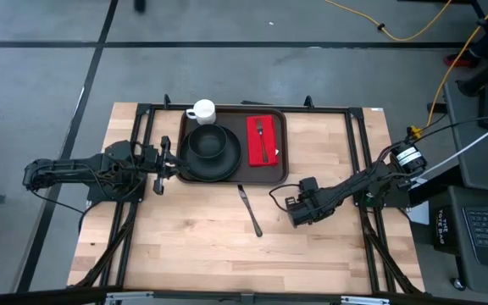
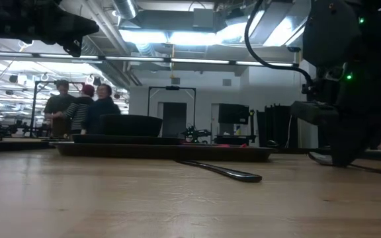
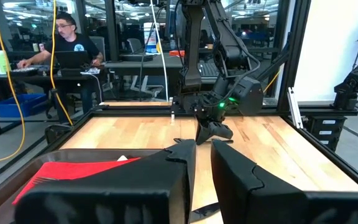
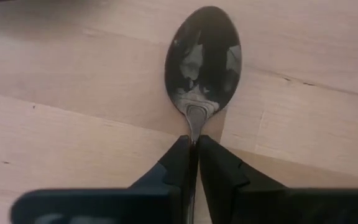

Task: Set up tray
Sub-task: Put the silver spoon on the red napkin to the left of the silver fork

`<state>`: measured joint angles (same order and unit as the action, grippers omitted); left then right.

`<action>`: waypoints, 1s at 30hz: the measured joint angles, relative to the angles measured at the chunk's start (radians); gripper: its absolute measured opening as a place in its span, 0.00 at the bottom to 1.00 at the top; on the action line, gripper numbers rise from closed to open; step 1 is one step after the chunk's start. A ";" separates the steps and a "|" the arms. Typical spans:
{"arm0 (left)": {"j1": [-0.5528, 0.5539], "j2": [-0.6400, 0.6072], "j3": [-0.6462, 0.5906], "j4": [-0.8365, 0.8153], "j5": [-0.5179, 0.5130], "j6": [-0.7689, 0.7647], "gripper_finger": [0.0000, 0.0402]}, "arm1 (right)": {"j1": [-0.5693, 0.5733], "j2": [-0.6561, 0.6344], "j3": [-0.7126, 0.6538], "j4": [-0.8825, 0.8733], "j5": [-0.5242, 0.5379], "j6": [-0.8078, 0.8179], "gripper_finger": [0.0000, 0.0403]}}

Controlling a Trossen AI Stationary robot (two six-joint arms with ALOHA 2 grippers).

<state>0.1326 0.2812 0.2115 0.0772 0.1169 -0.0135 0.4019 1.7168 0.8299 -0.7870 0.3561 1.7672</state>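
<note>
A wooden surface [image 1: 193, 246] seen from above, with a dark arm reaching in from each side. The tray [image 1: 281, 151], dark brown with a raised rim, sits at the 12 o'clock edge of the surface. On its 9 o'clock half rests a round black plate [image 1: 224, 165] carrying a black bowl [image 1: 207, 141]. On its 3 o'clock half lies a red napkin [image 1: 263, 149] with a fork [image 1: 261, 133] on top. A white mug [image 1: 202, 111] stands at the tray's 11 o'clock corner.

A knife [image 1: 251, 210] lies on the bare wood just outside the tray's 6 o'clock rim.

The right hand [image 4: 193, 163] is low over the surface at about 4 o'clock from the tray, its fingers pinched narrow around the neck of a spoon [image 4: 202, 59], whose bowl points away over the wood. Whether the spoon is lifted or resting is hard to tell.

The left hand [image 1: 170, 163] waits at the tray's 9 o'clock rim with its fingers narrow and apparently empty.

People [image 2: 79, 108] stand in the room beyond.
</note>
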 joint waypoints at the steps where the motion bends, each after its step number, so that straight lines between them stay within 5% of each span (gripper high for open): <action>1: 0.000 0.000 0.000 0.000 0.000 0.000 0.11 | 0.000 0.000 0.000 0.001 0.001 0.001 0.09; 6: 0.000 0.000 0.000 0.000 0.000 0.000 0.12 | 0.000 0.002 -0.002 0.002 0.021 0.035 0.02; 30: 0.000 0.000 0.000 -0.001 0.000 0.000 0.12 | -0.001 0.008 0.126 -0.091 0.088 0.001 0.03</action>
<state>0.1326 0.2813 0.2115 0.0765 0.1169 -0.0135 0.4011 1.7248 0.9561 -0.8776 0.4442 1.7682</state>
